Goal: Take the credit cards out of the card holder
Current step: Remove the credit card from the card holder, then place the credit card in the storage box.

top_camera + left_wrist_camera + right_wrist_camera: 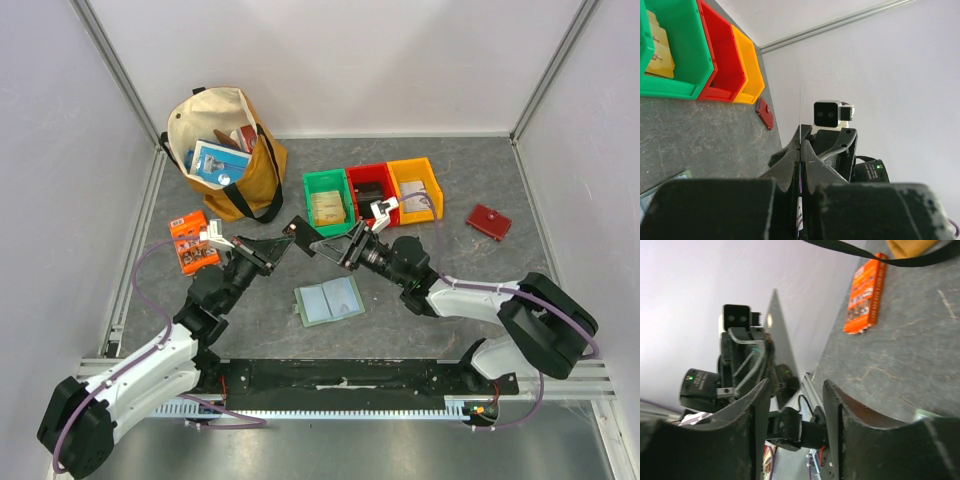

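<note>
The pale sage-green card holder [328, 300] lies open and flat on the table, in front of both grippers. My left gripper [288, 240] is shut on a thin credit card and holds it above the table. In the left wrist view the card [800, 107] shows edge-on, sticking up from between the closed fingers [812, 165]. In the right wrist view it shows as a grey sheet [776, 325]. My right gripper [322, 245] faces the left one, close to the card. Its jaws stand wide apart with nothing between them [795, 390].
A tan tote bag [225, 150] with items stands at the back left. Green [328, 198], red [372, 190] and yellow [416, 188] bins sit behind the grippers. A small red wallet [489, 221] lies at the right. An orange packet [193, 243] lies at the left.
</note>
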Robot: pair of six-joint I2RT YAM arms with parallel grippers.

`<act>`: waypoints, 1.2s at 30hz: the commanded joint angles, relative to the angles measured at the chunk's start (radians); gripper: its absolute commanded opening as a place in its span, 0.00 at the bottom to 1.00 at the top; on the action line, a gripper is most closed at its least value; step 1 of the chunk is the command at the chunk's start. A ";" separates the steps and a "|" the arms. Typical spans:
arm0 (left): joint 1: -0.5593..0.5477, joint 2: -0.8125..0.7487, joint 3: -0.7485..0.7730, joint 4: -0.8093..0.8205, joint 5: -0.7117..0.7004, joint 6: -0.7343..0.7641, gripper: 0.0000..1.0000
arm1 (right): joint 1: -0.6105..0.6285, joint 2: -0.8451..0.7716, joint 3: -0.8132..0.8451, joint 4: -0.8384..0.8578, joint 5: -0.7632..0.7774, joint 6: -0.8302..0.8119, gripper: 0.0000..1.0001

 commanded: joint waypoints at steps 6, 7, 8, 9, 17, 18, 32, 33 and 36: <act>0.002 0.006 -0.006 0.073 -0.002 -0.025 0.04 | -0.002 0.002 0.070 0.138 -0.083 -0.030 0.13; 0.002 -0.006 -0.013 0.064 -0.002 -0.014 0.07 | -0.009 -0.004 0.067 0.124 -0.089 -0.038 0.08; 0.004 -0.018 -0.013 0.038 -0.006 0.000 0.13 | -0.022 -0.013 0.065 0.104 -0.101 -0.047 0.03; 0.004 -0.037 -0.004 -0.007 -0.006 0.019 0.17 | -0.034 -0.022 0.067 0.075 -0.116 -0.058 0.00; 0.069 -0.071 0.157 -0.378 0.151 0.331 0.43 | -0.167 -0.110 0.163 -0.321 -0.314 -0.286 0.00; 0.085 -0.063 0.171 -0.398 0.191 0.364 0.46 | -0.180 -0.114 0.180 -0.367 -0.343 -0.320 0.00; 0.195 0.106 0.366 -0.530 0.600 0.687 0.61 | -0.189 -0.116 0.327 -0.700 -0.665 -0.648 0.00; 0.194 0.107 0.375 -0.538 0.609 0.698 0.61 | -0.189 -0.117 0.330 -0.711 -0.676 -0.657 0.00; 0.197 0.127 0.388 -0.530 0.673 0.707 0.61 | -0.190 -0.119 0.332 -0.705 -0.705 -0.664 0.00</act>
